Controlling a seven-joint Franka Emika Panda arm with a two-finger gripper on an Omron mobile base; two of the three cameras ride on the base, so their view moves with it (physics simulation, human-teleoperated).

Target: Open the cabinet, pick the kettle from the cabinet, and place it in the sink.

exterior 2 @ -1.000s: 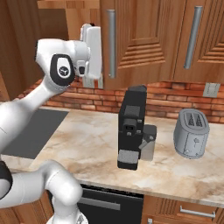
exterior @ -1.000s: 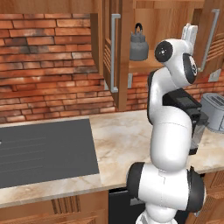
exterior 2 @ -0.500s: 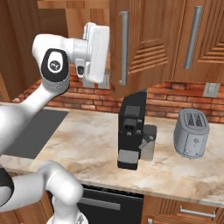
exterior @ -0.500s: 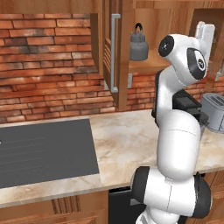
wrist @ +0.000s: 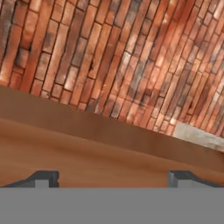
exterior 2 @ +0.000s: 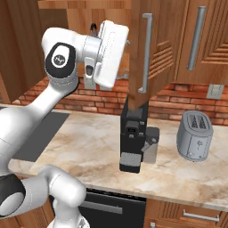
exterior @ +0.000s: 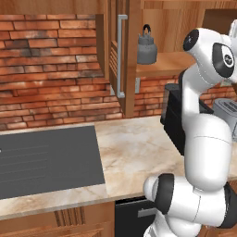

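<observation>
Kettle (exterior: pixel 146 46) on open cabinet (exterior: pixel 121 55) shelf | gripper (wrist: pixel 112 178) spread, empty

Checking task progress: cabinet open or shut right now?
Open. The cabinet door stands swung out edge-on, and the kettle shows on its shelf.

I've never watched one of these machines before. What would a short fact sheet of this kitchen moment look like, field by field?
Cabinet: wall-mounted, doors swung open
Kettle: grey, upright on the open cabinet's shelf, untouched
Pincer: open, holding nothing, facing the inner side of the open right cabinet door and the brick wall
Arm: raised to cabinet height, to the right of the kettle in the left base view
Counter: marble top carrying a black coffee machine and a grey toaster
Sink drainboard: dark grey, left of the robot
Task progress: cabinet opened, kettle not yet picked
</observation>
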